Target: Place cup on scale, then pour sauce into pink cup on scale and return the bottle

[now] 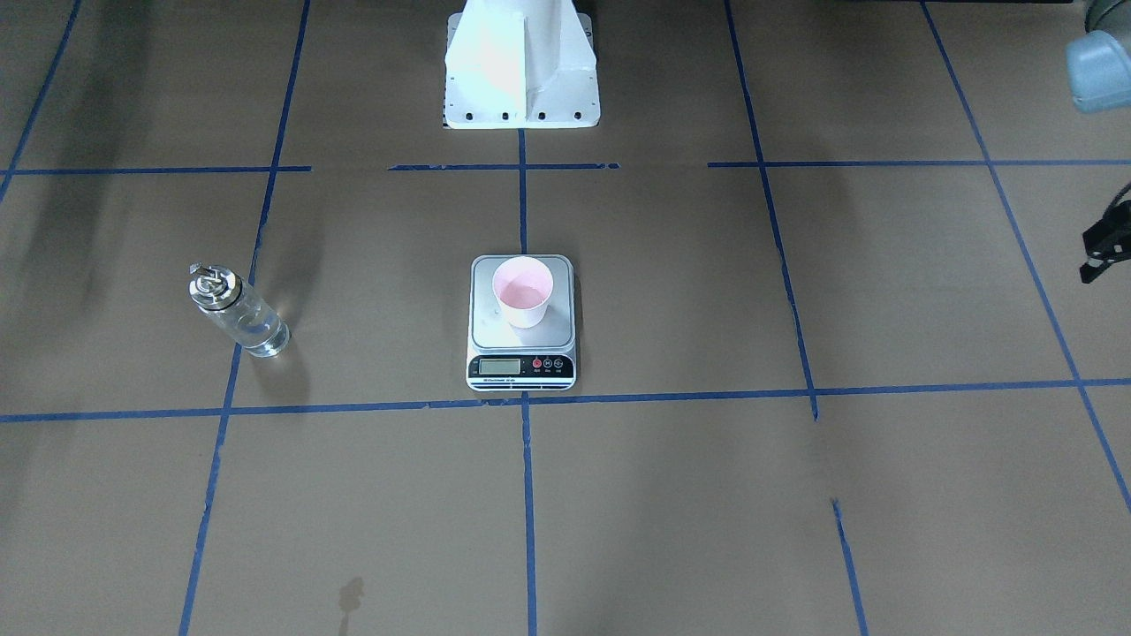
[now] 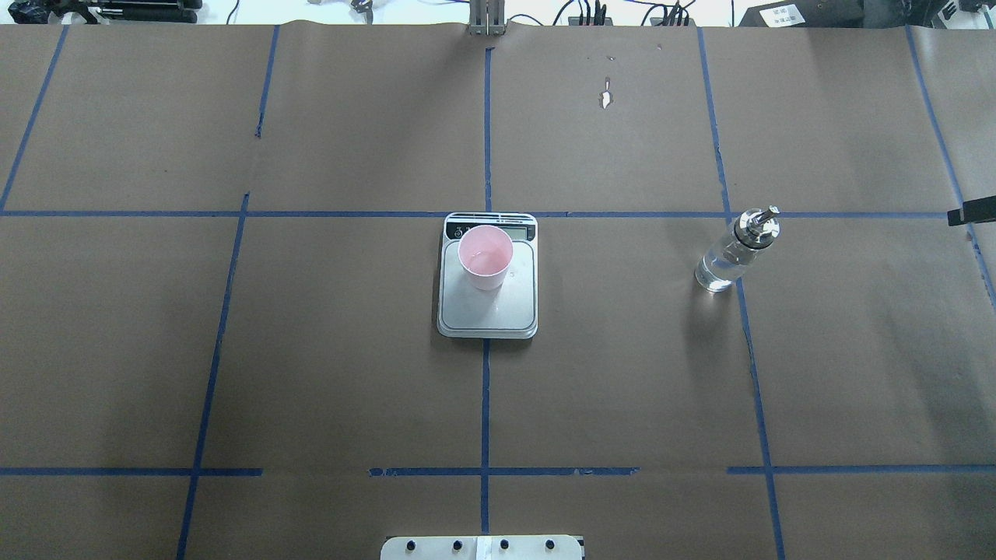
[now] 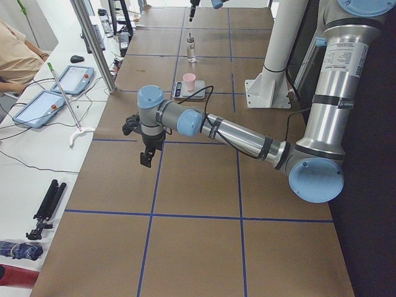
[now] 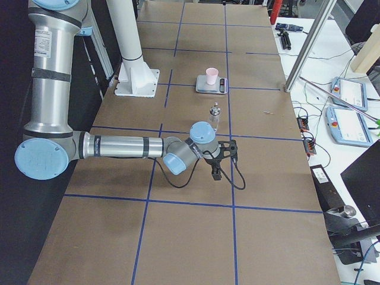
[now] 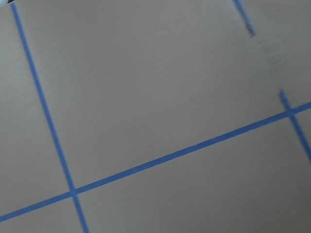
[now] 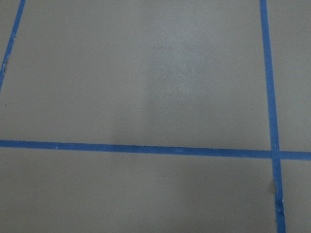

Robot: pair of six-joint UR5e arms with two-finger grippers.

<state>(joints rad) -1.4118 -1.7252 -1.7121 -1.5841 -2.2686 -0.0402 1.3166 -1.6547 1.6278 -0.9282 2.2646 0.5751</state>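
Over the desk (image 2: 311, 350) close to its left edge, the left fingers (image 3: 146, 158) hang from a bent wrist and hold nothing. They are spread wide open. The left wrist view shows only bare brown surface and blue tape.

Midway between the left and right edges sits the scale (image 2: 488, 311), its display strip turned toward the far edge. The cup (image 2: 485, 259) stands upright on the platform's far half, touching it, so the first step looks done. A faint sheen inside hints at liquid, but I cannot be sure.

Toward the right edge, well apart from the scale, the bottle (image 2: 727, 260) stands upright on a blue tape line. Clear sauce (image 2: 716, 274) fills its lower part below the silver cap (image 2: 757, 227).

Nearest the right edge, the right fingers (image 4: 215, 172) hang above bare desk beside the bottle, gripping nothing. They are spread wide open too.

If pouring is the step in hand, the right arm is the natural one for it. It should take the glass body below the cap, squarely and firmly, since smooth glass may slip. It should carry the bottle upright, bring the spout over the cup's mouth before tilting, and tilt slowly, because the light cup could tip if nudged. The bottle then goes back near the right edge.
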